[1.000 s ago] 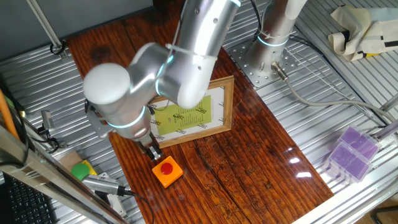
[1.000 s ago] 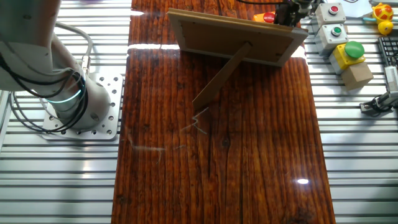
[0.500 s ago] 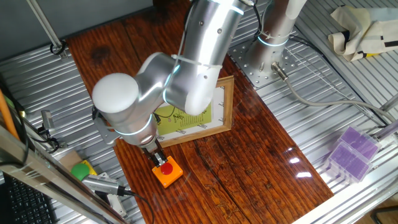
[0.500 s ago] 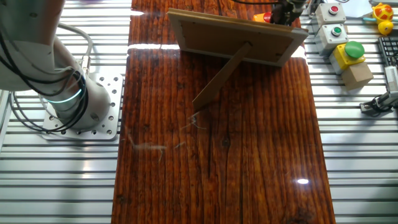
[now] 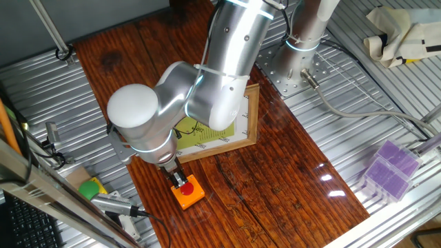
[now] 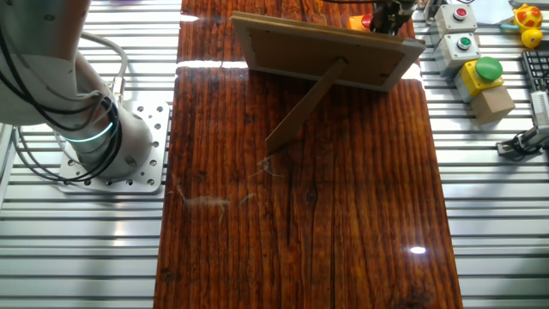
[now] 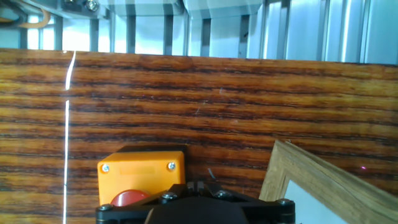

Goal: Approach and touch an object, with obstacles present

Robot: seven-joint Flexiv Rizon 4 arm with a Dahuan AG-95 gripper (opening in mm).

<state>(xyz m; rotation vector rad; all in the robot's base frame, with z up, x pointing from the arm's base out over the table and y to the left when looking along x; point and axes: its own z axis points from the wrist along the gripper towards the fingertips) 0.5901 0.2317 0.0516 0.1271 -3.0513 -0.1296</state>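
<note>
The small orange box point(image 5: 189, 193) with its red button lies on the wooden board in front of the wooden picture frame point(image 5: 249, 117). My gripper point(image 5: 177, 178) is shut, with its tips down at the box's side, and seems to touch it. In the hand view the box point(image 7: 142, 174) sits just left of my closed fingers point(image 7: 200, 186), the red button point(image 7: 126, 198) is partly hidden by them, and the frame's corner point(image 7: 311, 177) is at the right. In the other fixed view the frame's back point(image 6: 326, 51) hides most of the box point(image 6: 364, 23) and gripper point(image 6: 388, 15).
A green-and-yellow item point(image 5: 91, 187) and tools lie left of the board. Button boxes point(image 6: 467, 43) stand beside the frame. A purple box point(image 5: 389, 169) sits at the right. The frame's prop leg point(image 6: 304, 103) reaches onto the board. The arm's base point(image 5: 295, 65) is behind the frame.
My gripper has moved from beside the box's back-left corner down against the box's side. The box has been nudged slightly; the frame has stayed in place.
</note>
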